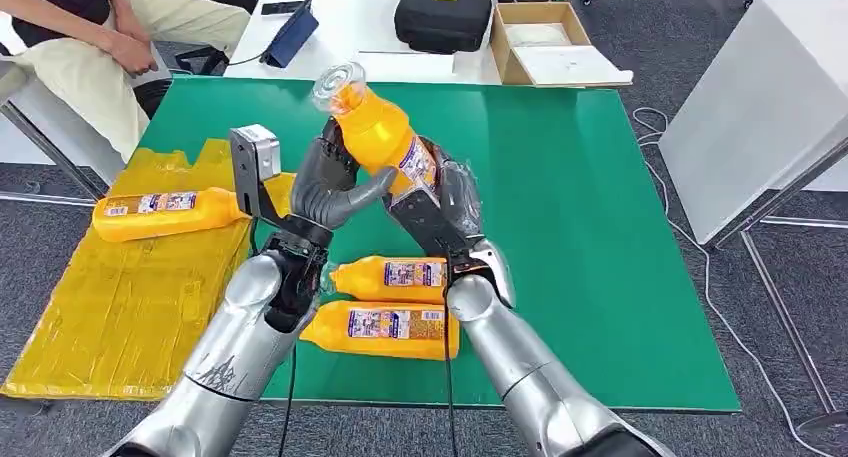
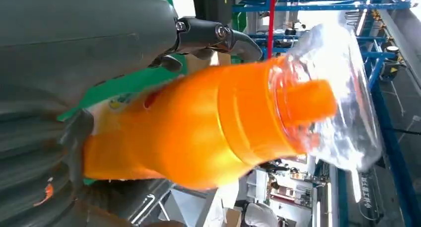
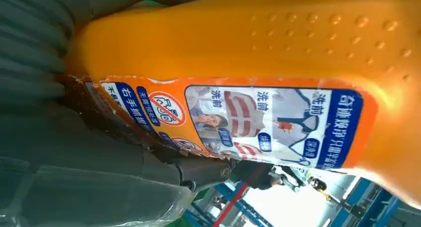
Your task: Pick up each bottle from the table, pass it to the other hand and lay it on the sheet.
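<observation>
Both hands raised together above the green table [image 1: 590, 237], meeting on one orange bottle [image 1: 385, 137]. Left hand [image 1: 330, 187] curled against the bottle's upper body, thick thumb reaching across toward the label; from the left wrist, dark fingers [image 2: 218, 36] arched over the bottle's shoulder. Right hand [image 1: 445, 202] wrapped around the labelled part from the other side, fingers closed on it; from the right wrist, label [image 3: 268, 120] pressed close against the palm. Bottle tilted, clear cap [image 1: 338, 82] pointing up and away from the robot, base down. Cannot tell which hand bears the weight; both in contact.

Yellow sheet [image 1: 130, 307] spread over the table's left edge, one bottle on the sheet [image 1: 170, 215] lying flat at its far end, neck toward the hands. Two more bottles lying on the bare green surface just in front of the robot, between the forearms: the nearer bottle [image 1: 385, 327] and the second bottle [image 1: 395, 275] side by side, almost touching, necks to the left.

Beyond the green table, an open cardboard box [image 1: 540, 42] holding white sheets or packing, contents otherwise unclear. Black case [image 1: 443, 15] just beside it, closed. Dark tablet [image 1: 295, 32] propped further left. Seated person [image 1: 110, 37] at the far left corner, hands on the lap.
</observation>
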Controlling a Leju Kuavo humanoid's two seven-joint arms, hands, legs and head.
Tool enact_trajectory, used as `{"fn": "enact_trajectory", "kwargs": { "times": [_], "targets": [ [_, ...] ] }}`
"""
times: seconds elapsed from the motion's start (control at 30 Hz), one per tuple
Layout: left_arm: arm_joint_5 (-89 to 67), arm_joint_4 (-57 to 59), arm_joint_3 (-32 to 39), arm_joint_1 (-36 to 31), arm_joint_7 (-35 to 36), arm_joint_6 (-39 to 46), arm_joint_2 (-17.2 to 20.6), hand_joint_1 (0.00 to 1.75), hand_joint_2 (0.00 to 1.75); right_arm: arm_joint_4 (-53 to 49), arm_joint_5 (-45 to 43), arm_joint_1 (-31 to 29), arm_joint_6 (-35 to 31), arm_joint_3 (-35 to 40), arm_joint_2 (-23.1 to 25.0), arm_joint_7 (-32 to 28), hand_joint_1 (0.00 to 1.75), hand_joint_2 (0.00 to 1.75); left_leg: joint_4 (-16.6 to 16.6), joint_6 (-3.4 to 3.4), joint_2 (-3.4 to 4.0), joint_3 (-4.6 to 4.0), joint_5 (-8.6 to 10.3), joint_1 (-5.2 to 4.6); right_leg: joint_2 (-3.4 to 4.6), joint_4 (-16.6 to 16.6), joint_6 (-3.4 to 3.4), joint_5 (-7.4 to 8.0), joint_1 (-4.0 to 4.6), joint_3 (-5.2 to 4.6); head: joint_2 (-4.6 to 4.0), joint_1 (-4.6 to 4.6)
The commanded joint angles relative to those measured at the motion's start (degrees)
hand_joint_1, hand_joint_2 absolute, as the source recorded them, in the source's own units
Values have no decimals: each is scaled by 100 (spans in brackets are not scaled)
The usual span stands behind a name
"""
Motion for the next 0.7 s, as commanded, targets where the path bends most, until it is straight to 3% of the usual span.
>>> {"fn": "enact_trajectory", "kwargs": {
  "times": [0.03,0.53,0.7],
  "targets": [
    [18,140,-135,-188,40,11,69,0,175,427,-15,-329,15,214,-19,33,175,175,0,-23,-1,33,-13,4,-8,-2,-18,-13,5,34,0,0],
    [61,41,-303,-26,33,81,51,0,175,561,87,-322,-37,386,51,133,175,175,-3,-20,-2,28,-10,3,-8,-4,-15,-10,4,29,0,0],
    [83,348,-286,-120,-70,94,21,0,175,568,658,-202,79,1084,262,257,175,175,-5,-27,3,43,-16,5,-5,-6,-20,-14,5,42,0,2]
  ]
}}
